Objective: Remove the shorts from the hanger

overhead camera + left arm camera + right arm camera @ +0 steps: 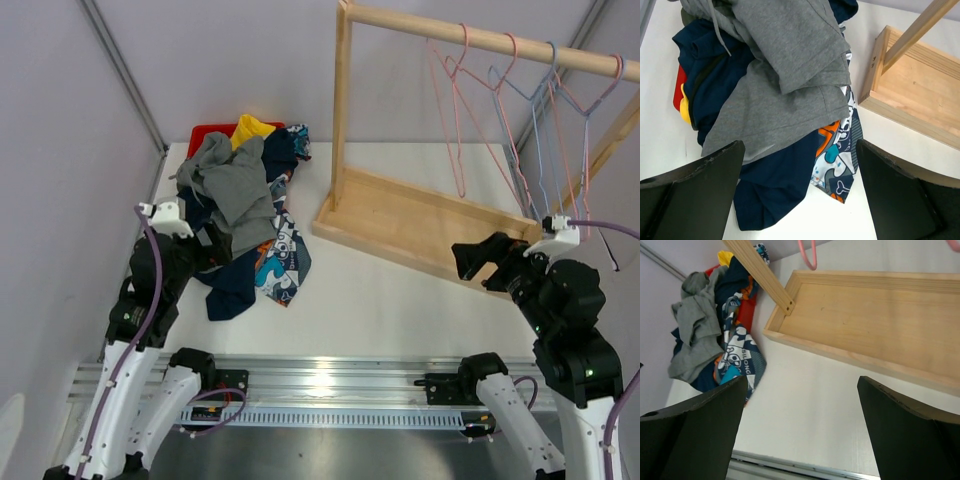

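So the shorts (243, 205) are all piled up at the left side of the table (400, 300), close beside the wooden rack (400, 215). The left gripper (797, 150) and right gripper (802, 382) are both spread wide, and nothing is gripped.

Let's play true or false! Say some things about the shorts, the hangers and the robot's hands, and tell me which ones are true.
1. The grey shorts lie on top of the pile. True.
2. One pair of shorts is hanging up. False: all the hangers are bare, and the shorts are heaped on the table.
3. The left gripper and the right gripper are both open and hold nothing. True.
4. The pile is in front of the right arm. False: it is in front of the left arm. The wooden rack is in front of the right arm.
5. The yellow shorts peek out at the far end of the pile. True.
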